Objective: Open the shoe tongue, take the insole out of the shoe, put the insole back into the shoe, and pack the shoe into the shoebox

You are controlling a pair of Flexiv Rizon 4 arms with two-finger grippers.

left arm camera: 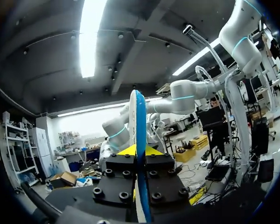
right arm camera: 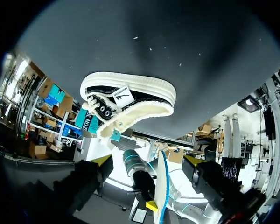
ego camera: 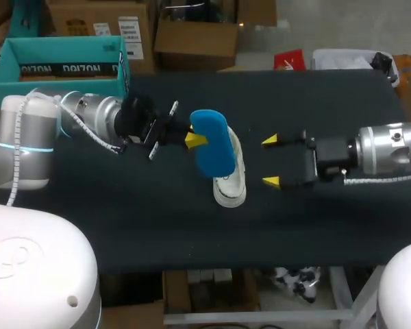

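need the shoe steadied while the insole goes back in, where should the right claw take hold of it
Probably the near end of the shoe, spanning its width, coming in from the side where the right claw is, open. The shoe stands on its sole and that end lies bare, while the insole held in the left claw hangs over the rest.

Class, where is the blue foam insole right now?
Head view: the blue foam insole is mid-table, clamped in the left gripper, held above the black-and-white canvas shoe.
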